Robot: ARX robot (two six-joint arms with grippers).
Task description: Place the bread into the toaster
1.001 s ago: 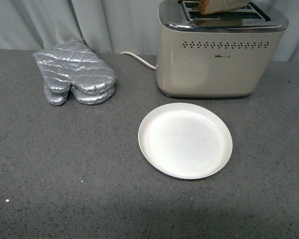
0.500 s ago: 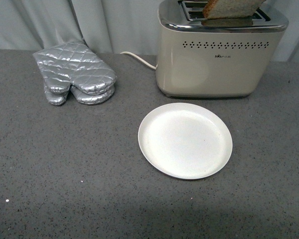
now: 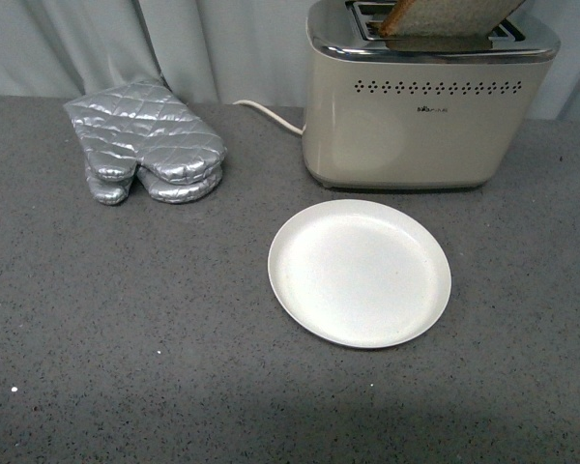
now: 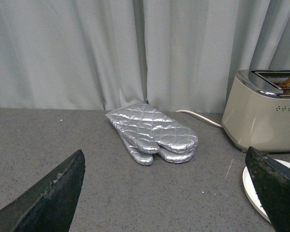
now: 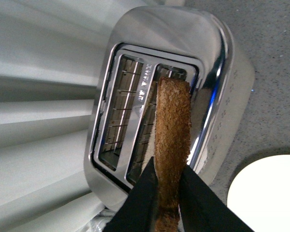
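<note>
1. Front view: the toaster stands far right on the tabletop. The bread tilts over its near slot. A white plate lies just in front, and silver oven mitts lie far left.
2. Left wrist view: the left fingers are wide apart, with the oven mitts beyond them.
3. Right wrist view: the right fingers are clamped on the bread, which stands on edge above the slot nearer the plate.

Upper bread beyond top edge
</note>
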